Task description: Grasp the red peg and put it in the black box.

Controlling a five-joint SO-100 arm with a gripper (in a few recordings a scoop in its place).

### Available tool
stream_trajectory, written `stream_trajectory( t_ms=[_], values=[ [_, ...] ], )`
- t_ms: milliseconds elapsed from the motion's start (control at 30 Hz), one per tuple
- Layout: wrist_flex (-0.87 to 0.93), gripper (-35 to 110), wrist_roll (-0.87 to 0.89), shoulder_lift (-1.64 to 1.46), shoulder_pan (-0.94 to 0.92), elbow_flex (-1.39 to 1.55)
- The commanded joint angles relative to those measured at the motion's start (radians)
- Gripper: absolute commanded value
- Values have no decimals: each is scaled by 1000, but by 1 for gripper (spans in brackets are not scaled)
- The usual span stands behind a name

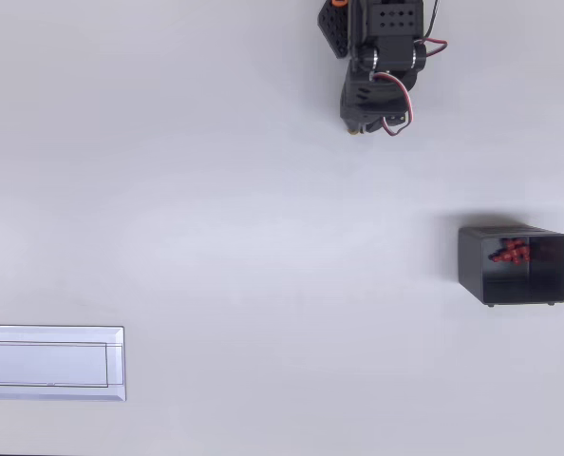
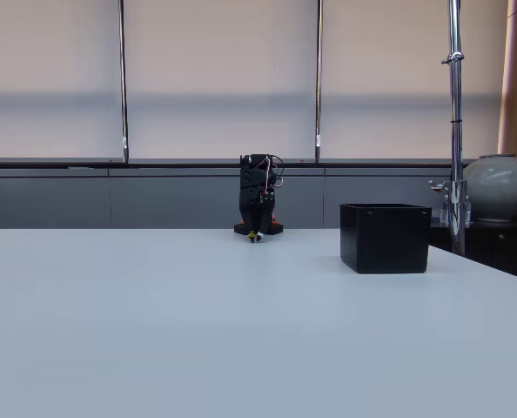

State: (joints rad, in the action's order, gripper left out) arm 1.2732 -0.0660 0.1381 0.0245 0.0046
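Note:
The black box (image 1: 513, 264) stands on the white table at the right in the overhead view, and right of centre in the fixed view (image 2: 385, 237). Inside it, against the far wall, lies a small cluster of red pegs (image 1: 512, 252). The black arm is folded up at the table's far edge. Its gripper (image 1: 363, 123) points down at the tabletop, well away from the box. In the fixed view the gripper (image 2: 255, 233) hangs just above the table, left of the box. Its fingers look pressed together with nothing between them.
A flat white rectangular tray (image 1: 51, 362) lies near the front left corner in the overhead view. The arm's base (image 2: 258, 228) sits at the far edge. A pole and a round vase (image 2: 500, 186) stand beyond the table at right.

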Motion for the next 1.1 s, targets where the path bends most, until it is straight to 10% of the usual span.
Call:
stream_trajectory(
  t_ms=[0,1067],
  values=[
    [49,0,-35,40,8,9],
    [49,0,-40,40,20,9]
  ],
)
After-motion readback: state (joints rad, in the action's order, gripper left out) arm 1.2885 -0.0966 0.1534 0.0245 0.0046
